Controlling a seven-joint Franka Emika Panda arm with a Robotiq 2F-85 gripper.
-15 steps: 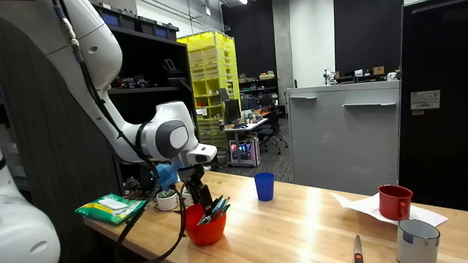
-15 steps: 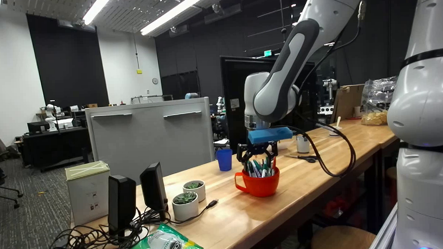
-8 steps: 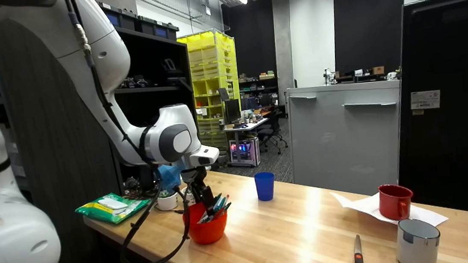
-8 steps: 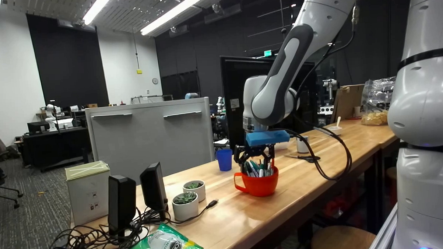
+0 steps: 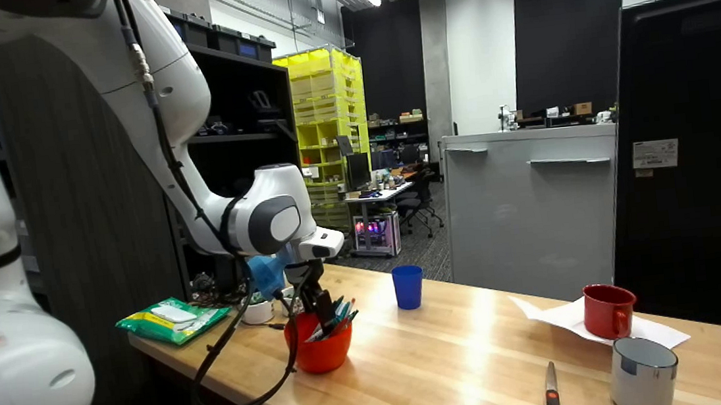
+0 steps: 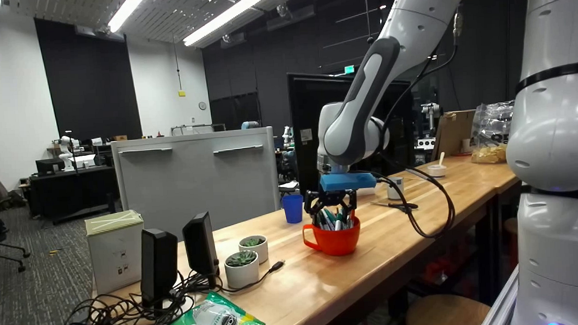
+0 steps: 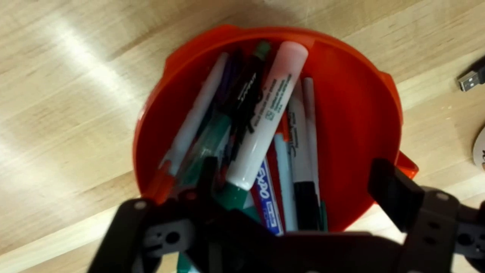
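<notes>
Standing at nine o'clock from the orange mug (image 6: 336, 245) in an exterior view, a white box (image 6: 114, 257) begins the left end of the wooden table (image 6: 296, 294), followed by two black speakers (image 6: 158, 268). A green packet with a white lid (image 6: 227, 311) lies at eight o'clock, then come two potted succulents (image 6: 242, 275) between eight and nine, a USB plug (image 6: 276, 266) just beside them, and a blue cup (image 6: 292, 209) at ten. The mug is next, upright, its handle at nine o'clock and its mouth crowded with markers (image 6: 337, 221). Right above it hangs the black gripper (image 6: 333, 212), pointing down, its two fingers (image 7: 398, 193) parted wide over the markers; whether either finger touches one, I cannot tell. In the wrist view, with the mug's rim as the dial, one finger reaches over the markers at eight o'clock, a white marker with a green cap (image 7: 267, 117) lies across the top from seven to one, an Expo marker (image 7: 267, 197) sits at six, and the opposite finger stands at four, near the handle. Farther right in an exterior view, a metallic cup (image 6: 393, 192) stands upright and a pair of scissors (image 6: 398, 206) lies flat, both at two o'clock from the mug, with a clear plastic bag (image 6: 492, 136) well apart from them in the same direction. The white robot arm (image 6: 553, 153) fills the right edge.
</notes>
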